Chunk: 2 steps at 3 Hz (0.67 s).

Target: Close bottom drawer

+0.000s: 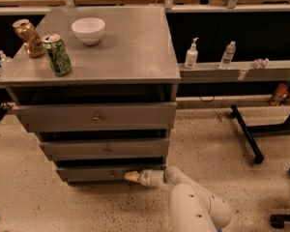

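Note:
The grey cabinet (135,57) has three drawers. The bottom drawer (89,173) has the slimmest front and a small knob (112,174). It sits nearly flush under the middle drawer (105,149), with only a thin dark gap above it. My gripper (131,176), at the end of the white arm (193,204), has its pale tip against the right part of the bottom drawer's front, just right of the knob. The top drawer (94,117) has the tallest front.
On the cabinet top stand a white bowl (88,30), a green can (57,55) and a copper can (29,37). A shelf behind holds a pump bottle (191,55) and a water bottle (227,54). A black stand leg (246,134) lies on the floor to the right.

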Tool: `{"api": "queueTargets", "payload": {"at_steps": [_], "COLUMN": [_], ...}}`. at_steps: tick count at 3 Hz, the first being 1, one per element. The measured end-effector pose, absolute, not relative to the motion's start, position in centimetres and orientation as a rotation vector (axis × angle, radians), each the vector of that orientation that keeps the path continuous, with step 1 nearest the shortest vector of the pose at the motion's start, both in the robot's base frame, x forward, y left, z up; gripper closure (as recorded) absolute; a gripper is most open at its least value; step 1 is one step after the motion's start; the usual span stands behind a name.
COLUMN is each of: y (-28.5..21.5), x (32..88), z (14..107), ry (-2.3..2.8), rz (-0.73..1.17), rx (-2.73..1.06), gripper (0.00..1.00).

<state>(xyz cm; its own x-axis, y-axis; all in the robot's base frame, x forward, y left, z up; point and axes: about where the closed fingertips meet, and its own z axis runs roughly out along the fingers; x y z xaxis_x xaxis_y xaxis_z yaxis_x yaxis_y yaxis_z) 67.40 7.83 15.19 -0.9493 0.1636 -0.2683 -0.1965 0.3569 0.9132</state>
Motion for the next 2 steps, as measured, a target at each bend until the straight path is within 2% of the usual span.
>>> {"api": "queueTargets", "payload": {"at_steps": [2], "y": [7.21], "x": [69.22], "z": [16.06], "ry": [2.263], "rz": [1.623], "rx": [0.002], "gripper": [1.0]}}
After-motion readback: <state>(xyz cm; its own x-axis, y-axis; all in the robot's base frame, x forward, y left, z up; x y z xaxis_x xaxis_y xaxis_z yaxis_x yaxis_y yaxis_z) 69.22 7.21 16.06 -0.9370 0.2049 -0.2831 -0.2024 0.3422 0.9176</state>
